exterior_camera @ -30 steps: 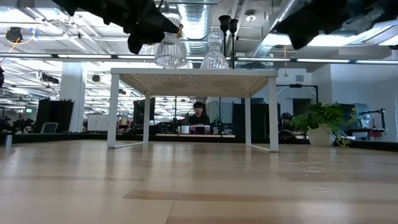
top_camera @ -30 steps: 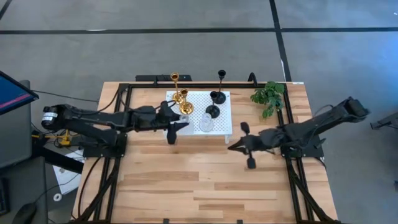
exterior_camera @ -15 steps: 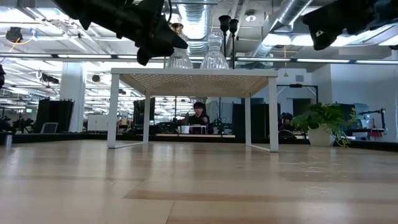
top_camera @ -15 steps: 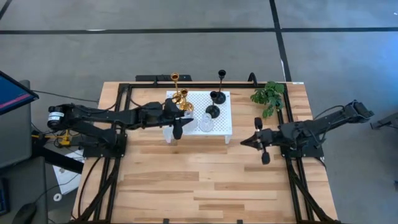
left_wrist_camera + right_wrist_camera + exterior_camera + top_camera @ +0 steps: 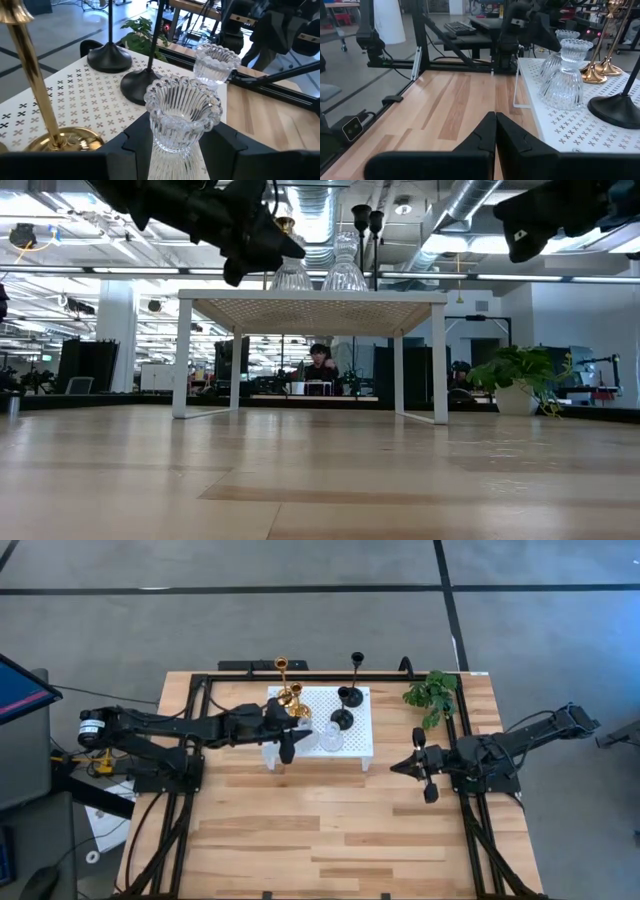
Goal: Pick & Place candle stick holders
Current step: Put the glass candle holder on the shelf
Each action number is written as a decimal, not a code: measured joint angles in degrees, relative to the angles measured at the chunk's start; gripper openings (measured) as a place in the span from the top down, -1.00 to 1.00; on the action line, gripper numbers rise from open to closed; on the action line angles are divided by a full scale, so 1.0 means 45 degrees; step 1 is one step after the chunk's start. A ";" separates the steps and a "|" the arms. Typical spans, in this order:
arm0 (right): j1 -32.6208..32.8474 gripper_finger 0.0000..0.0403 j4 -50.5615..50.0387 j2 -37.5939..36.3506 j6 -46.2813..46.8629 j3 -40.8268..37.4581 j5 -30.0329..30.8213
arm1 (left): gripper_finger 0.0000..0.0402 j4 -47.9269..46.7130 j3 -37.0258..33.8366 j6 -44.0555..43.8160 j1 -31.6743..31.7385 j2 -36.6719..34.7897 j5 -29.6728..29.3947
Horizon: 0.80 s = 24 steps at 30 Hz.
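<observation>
From above, the white perforated platform (image 5: 352,736) sits at the far middle of the wooden table (image 5: 320,830). On it stand two gold holders (image 5: 291,695), two black holders (image 5: 346,708) and two clear glass holders (image 5: 331,741). The left gripper (image 5: 286,738) reaches over the platform's left edge and covers the second glass holder. A green plant sprig (image 5: 431,695) lies off the platform's far right corner. The right gripper (image 5: 419,764) hangs over bare table, well apart from the platform.

At table height, the platform (image 5: 312,300) stands on thin legs; both glass holders (image 5: 344,272) show on top, the left one partly masked by the left gripper (image 5: 252,246). The black stems (image 5: 366,230) run up and end in cups. A person sits far behind, under the platform.

The left wrist camera shows the left fingers (image 5: 131,145) grasping a ribbed glass holder (image 5: 182,117) around its lower part; its base is hidden. The other glass holder (image 5: 216,62) stands just behind, with black bases (image 5: 109,57) and a gold stem (image 5: 31,75) beside.

In the right wrist view, the right fingers (image 5: 485,137) are pressed together, clenched on nothing, it seems. Glass holders (image 5: 565,75) stand on the platform's corner.
</observation>
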 joint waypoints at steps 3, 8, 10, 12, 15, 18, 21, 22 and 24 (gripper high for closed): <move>0.0000 1.00 -0.0003 -0.0001 0.0000 0.0003 0.0005 | 0.32 0.0007 0.0000 -0.0019 0.0000 0.0000 0.0250; 0.0000 1.00 -0.0003 -0.0001 0.0000 0.0002 0.0005 | 0.31 0.0031 0.0000 -0.0043 -0.0015 0.0000 0.0280; 0.0000 1.00 -0.0003 -0.0001 0.0000 0.0000 0.0005 | 0.28 0.0052 0.0000 -0.0048 -0.0015 0.0000 0.0282; 0.0000 1.00 -0.0003 -0.0001 0.0000 0.0003 0.0005 | 0.23 0.0073 0.0000 -0.0050 -0.0015 0.0005 0.0284; 0.0000 1.00 -0.0003 -0.0001 -0.0002 0.0003 0.0005 | 0.15 0.0066 0.0000 -0.0063 -0.0015 0.0010 0.0296; 0.0000 1.00 -0.0004 -0.0001 0.0000 0.0003 0.0005 | 0.08 0.0067 0.0000 -0.0067 -0.0015 0.0010 0.0296; 0.0000 1.00 -0.0008 -0.0001 -0.0003 0.0003 0.0005 | 0.02 0.0068 0.0000 -0.0063 -0.0015 0.0010 0.0291; 0.0000 1.00 -0.0005 -0.0001 0.0000 0.0003 0.0005 | 0.00 0.0068 0.0000 -0.0063 -0.0015 0.0010 0.0291; 0.0000 1.00 -0.0008 -0.0001 -0.0005 0.0003 0.0005 | -0.03 0.0068 0.0000 -0.0063 -0.0015 0.0010 0.0291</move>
